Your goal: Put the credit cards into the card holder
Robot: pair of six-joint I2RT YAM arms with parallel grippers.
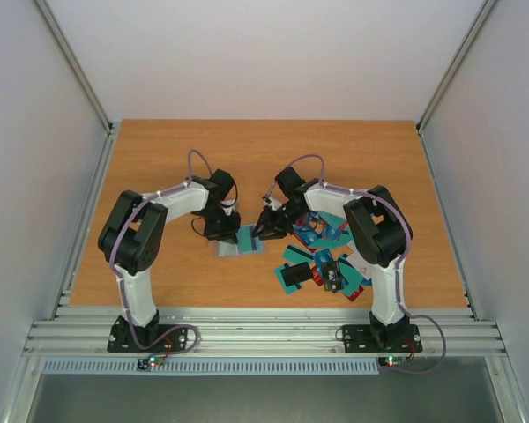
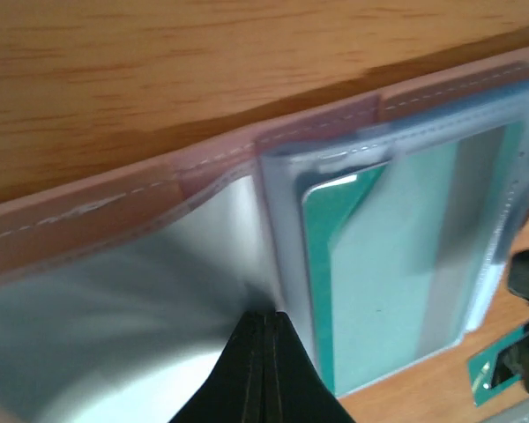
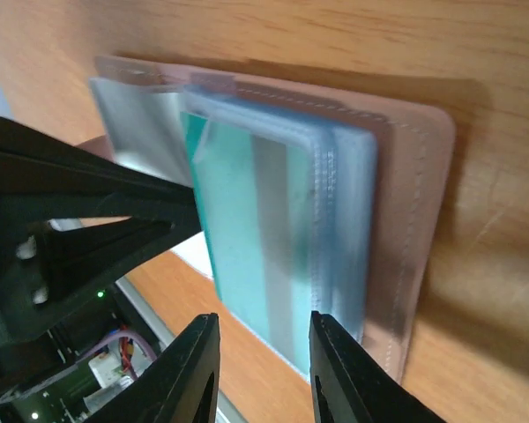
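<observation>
holder [image 1: 240, 245]: lies open and flat on table [image 1: 159, 167], between the two grippers; tan stitched border on far side, clear sleeves [image 2: 141, 300] face up.
teal card [image 3: 247, 238]: in top sleeve of holder's R half, looks most of the way in; can't tell if fully seated.
L gripper [image 2: 266, 361]: fingers pressed together, tips down on the clear sleeve at holder's L half, prob. pinning it.
R gripper [image 3: 260, 361]: fingers partly spread, nothing pinched; they hang at card's right long side.
key relation: card's long axis runs front to back toward holder's stitched edge, across R fingers' reach from the right. R arm nearer the card.
loose cards [image 1: 322, 264]: heap just R of holder, mostly teal, some red and blue; R arm nearer.
writing: none legible; no brand or label seen.
</observation>
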